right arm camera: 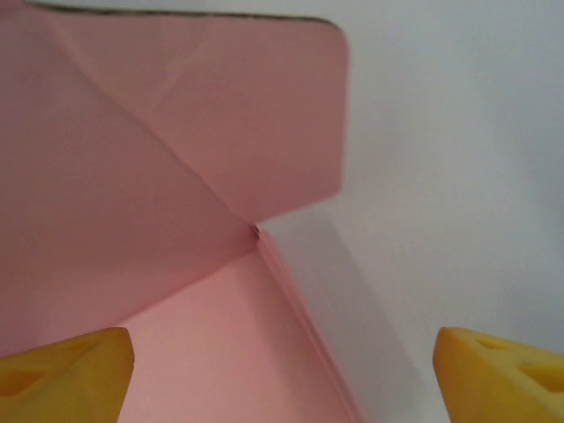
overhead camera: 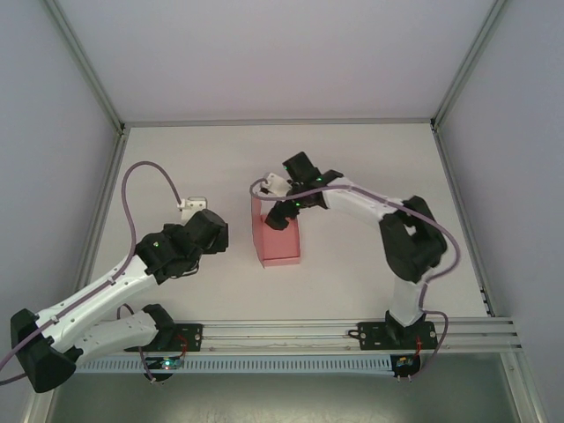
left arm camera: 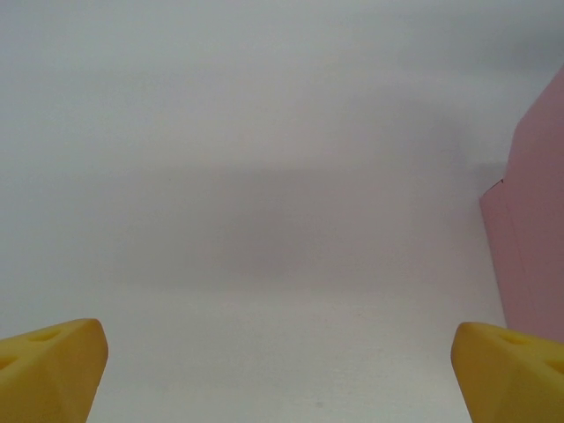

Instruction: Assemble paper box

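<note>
Box [overhead camera: 276,236] mid-surface, flap-folding step: right tool [overhead camera: 281,214] spread empty over its far-end flap [right arm camera: 264,115], left tool [overhead camera: 212,231] spread empty just beside it; next, probably tuck flap, bracing wall.

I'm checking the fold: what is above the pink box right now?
The right gripper hangs over the far end of the pink box, jaws open. From overhead it hides that end.
</note>
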